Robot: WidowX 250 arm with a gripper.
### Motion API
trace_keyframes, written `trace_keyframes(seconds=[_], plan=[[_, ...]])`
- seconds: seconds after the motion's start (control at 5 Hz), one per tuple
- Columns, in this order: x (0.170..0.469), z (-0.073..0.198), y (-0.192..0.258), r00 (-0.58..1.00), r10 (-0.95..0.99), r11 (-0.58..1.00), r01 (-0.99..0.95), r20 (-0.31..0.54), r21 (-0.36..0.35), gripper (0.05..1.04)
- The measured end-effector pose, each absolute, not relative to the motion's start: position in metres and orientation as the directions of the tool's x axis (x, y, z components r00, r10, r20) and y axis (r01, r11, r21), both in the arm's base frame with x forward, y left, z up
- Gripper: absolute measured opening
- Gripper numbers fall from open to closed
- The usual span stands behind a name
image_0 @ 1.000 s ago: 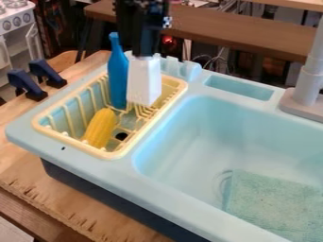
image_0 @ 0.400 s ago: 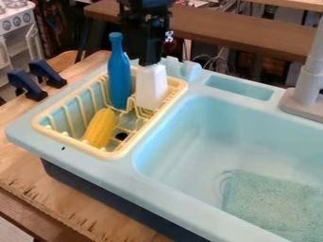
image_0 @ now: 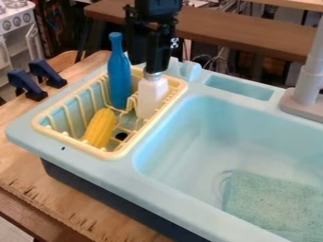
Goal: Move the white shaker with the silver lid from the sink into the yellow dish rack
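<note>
The black gripper (image_0: 152, 70) hangs over the right back part of the yellow dish rack (image_0: 120, 152), its tips at the grey neck of a white bottle (image_0: 152, 94). The white bottle stands upright in the rack. To its left, a taller blue bottle (image_0: 118, 75) stands upright, apart from the gripper. A yellow corn cob (image_0: 99, 127) leans in the front left part of the rack. How far apart the tips stand is hidden by the angle.
Right of the rack lies the light blue sink basin (image_0: 189, 137) with a greenish sponge cloth (image_0: 271, 203) in it. A grey faucet (image_0: 309, 80) rises at the right edge. Two dark blue clamps (image_0: 25, 85) are at the left. A brown shelf (image_0: 246, 33) runs behind.
The gripper has moved to the right, and its tips are now at the bottle's neck. The white bottle has shifted right and lower into the rack.
</note>
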State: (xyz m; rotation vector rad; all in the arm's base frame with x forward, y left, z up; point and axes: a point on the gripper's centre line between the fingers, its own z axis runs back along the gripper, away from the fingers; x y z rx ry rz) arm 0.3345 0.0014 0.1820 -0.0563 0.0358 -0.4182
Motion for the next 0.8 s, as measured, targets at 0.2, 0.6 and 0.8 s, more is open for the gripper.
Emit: trace_keyframes(seconds=[0.2,0.6,0.8], plan=[[0.336,0.185,-0.002,0.912,-0.411,0.910,0.410,-0.012,-0.063,1.009],[0.321,0.239,-0.019,0.914,-0.402,0.915,0.402,0.059,0.020,1.003],[0.310,0.262,-0.030,0.933,-0.359,0.932,0.356,0.038,0.062,1.003]])
